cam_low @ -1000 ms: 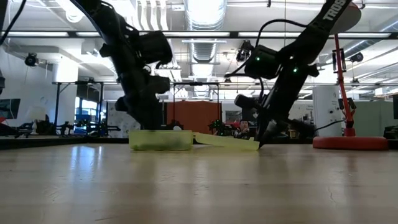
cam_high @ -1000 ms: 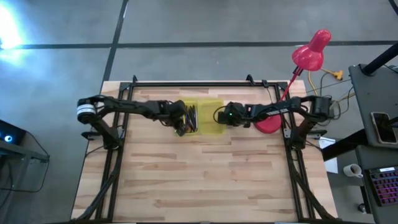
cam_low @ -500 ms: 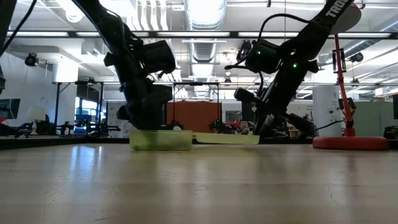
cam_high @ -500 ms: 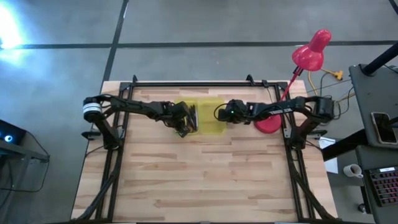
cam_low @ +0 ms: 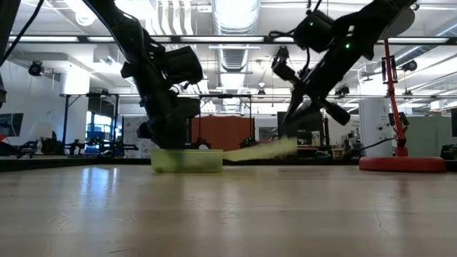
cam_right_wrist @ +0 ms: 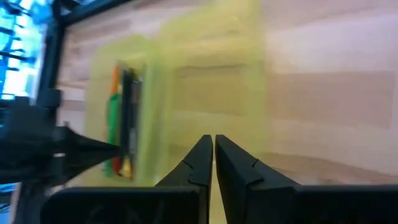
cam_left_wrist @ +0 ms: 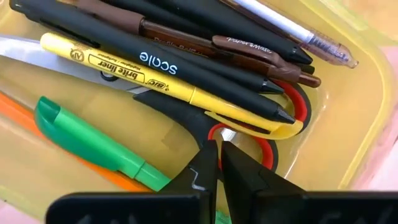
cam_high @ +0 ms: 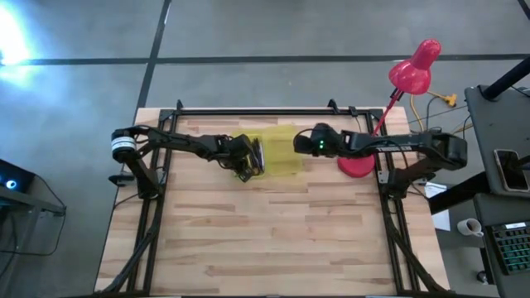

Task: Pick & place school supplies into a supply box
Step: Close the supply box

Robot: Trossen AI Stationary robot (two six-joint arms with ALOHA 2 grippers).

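Note:
The translucent yellow-green supply box tray [cam_high: 258, 142] [cam_low: 186, 160] stands on the table at the far middle. In it lie a yellow marker [cam_left_wrist: 155, 81], a green marker [cam_left_wrist: 93, 140], several dark pens [cam_left_wrist: 186, 37], a thin pale pen [cam_left_wrist: 298, 31] and red-handled scissors [cam_left_wrist: 292, 102]. My left gripper [cam_high: 248, 161] [cam_left_wrist: 216, 149] is shut, its tips down inside the tray. The hinged lid [cam_high: 283, 149] [cam_low: 260, 151] tilts up from the tray toward the right. My right gripper [cam_high: 300, 146] [cam_right_wrist: 209, 142] is shut above the lid's raised free edge. My left gripper points down into the tray with shut fingers. Their tips are at the scissors' red handle loop [cam_left_wrist: 214, 132]; I cannot tell whether they touch it. My right gripper's shut fingertips [cam_low: 283, 134] are above the lid near its free edge [cam_low: 289, 146], coming slanting down from the table's right. That edge is off the table while the hinge edge stays at the tray.
A pink desk lamp stands with its round base [cam_high: 356, 165] [cam_low: 400, 163] on the table just right of the box, its head [cam_high: 418, 66] beyond the far edge. The near half of the wooden table [cam_high: 273, 240] holds nothing.
My right gripper has risen. The lid, which lay flat on the table, has tipped up about its hinge, its free edge lifted clear. The tray has stayed in place.

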